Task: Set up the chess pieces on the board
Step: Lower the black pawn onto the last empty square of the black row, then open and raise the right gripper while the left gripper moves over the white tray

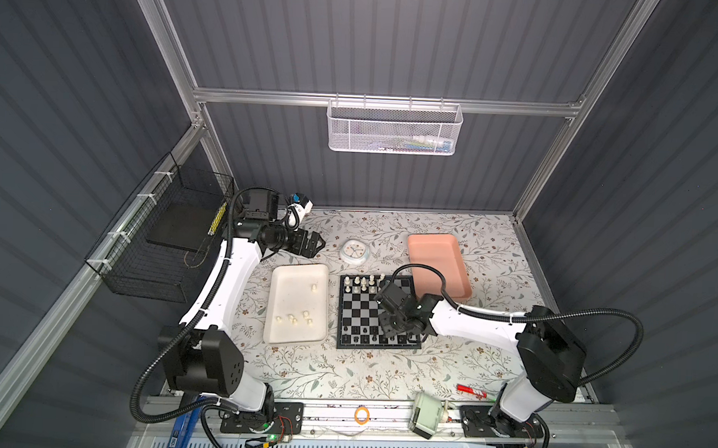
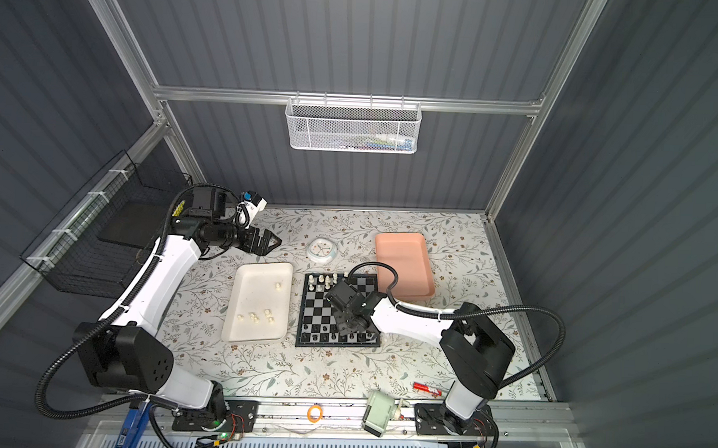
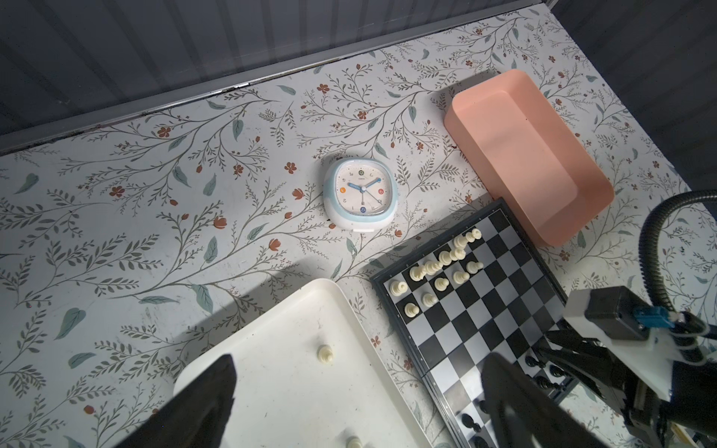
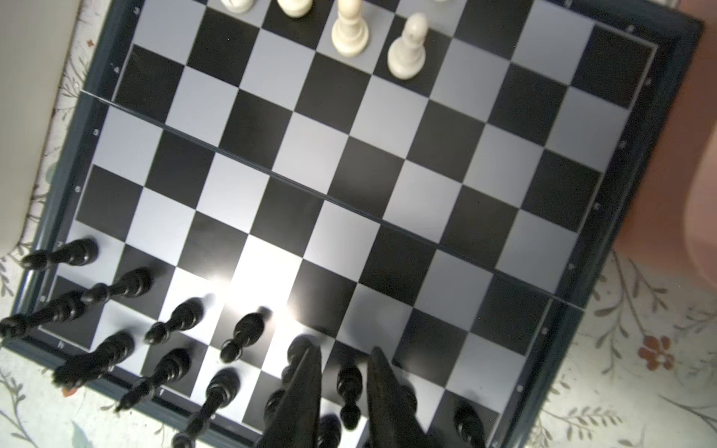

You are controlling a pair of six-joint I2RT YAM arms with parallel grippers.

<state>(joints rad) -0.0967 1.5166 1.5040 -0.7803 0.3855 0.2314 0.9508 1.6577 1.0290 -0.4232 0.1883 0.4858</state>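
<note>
Board: you see the board [image 1: 380,313] at the middle of both top views, flat on the floral table [image 1: 342,370], between the white tray [image 1: 280,313] on its left and the pink tray [image 1: 439,264] at its upper right.
White pieces: your cream chess pieces [image 3: 438,267] stand clustered along the board's far edge, in its left half; in the right wrist view a few of them [image 4: 407,48] show near the top of the frame.
Loose pieces: six more cream pieces [image 1: 293,318] lie in the white tray, one [image 1: 313,288] up near its right rim and the others low in it.
Black pieces: the black pieces [image 4: 174,322] fill the two near rows at the lower left of the right wrist view.
Right gripper: your right gripper [image 4: 343,388] is over the board's near rows, fingers [image 4: 302,391] slightly parted with one black pawn [image 4: 349,391] standing between them; you cannot tell whether they touch it.
Left gripper: your left gripper [image 1: 317,244] is above the table, upper left of the white tray, its fingers [image 3: 209,395] spread wide and holding nothing.
Clock: a small clock [image 1: 354,250] lies face up just beyond the board's far left corner.
</note>
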